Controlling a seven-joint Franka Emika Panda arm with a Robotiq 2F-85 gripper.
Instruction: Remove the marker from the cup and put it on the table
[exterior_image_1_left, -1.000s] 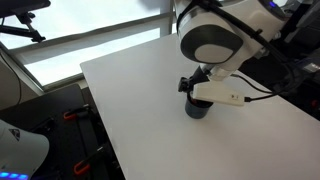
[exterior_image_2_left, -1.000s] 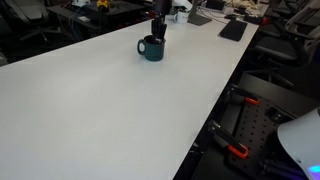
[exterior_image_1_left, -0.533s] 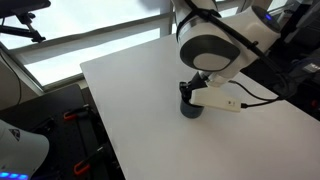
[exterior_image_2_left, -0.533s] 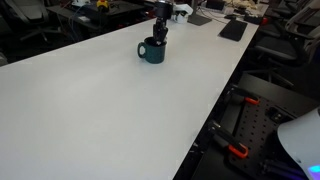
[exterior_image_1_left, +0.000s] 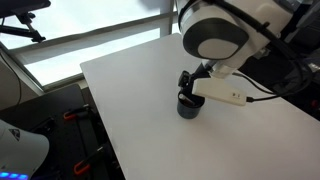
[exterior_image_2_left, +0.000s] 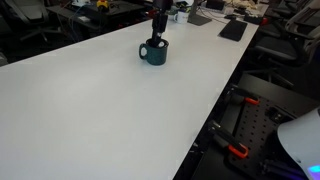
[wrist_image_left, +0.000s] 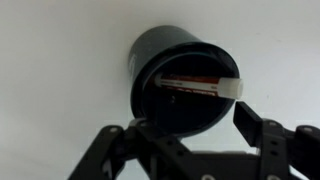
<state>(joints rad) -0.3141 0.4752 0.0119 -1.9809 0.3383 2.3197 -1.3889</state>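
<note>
The dark, squat cup (wrist_image_left: 180, 80) stands on the white table (exterior_image_1_left: 130, 90); it shows in both exterior views (exterior_image_1_left: 188, 106) (exterior_image_2_left: 152, 51). The marker (wrist_image_left: 200, 83), whitish with a reddish band, lies across the inside of the cup near its rim. My gripper (wrist_image_left: 192, 118) hangs straight above the cup, open, with one finger on each side of the cup's edge and nothing between them. In both exterior views the gripper (exterior_image_1_left: 186, 82) (exterior_image_2_left: 158, 28) sits just over the cup, and the marker shows as a small whitish bit inside the cup there.
A dark flat keyboard-like object (exterior_image_2_left: 232, 30) and other clutter lie at the far end of the table. The table edge (exterior_image_1_left: 100, 110) drops off toward the floor and equipment. A white box with a cable (exterior_image_1_left: 225, 92) hangs from my wrist beside the cup.
The jaws have spread apart over the cup. The wrist has shifted slightly upward. The cup has shifted slightly.
</note>
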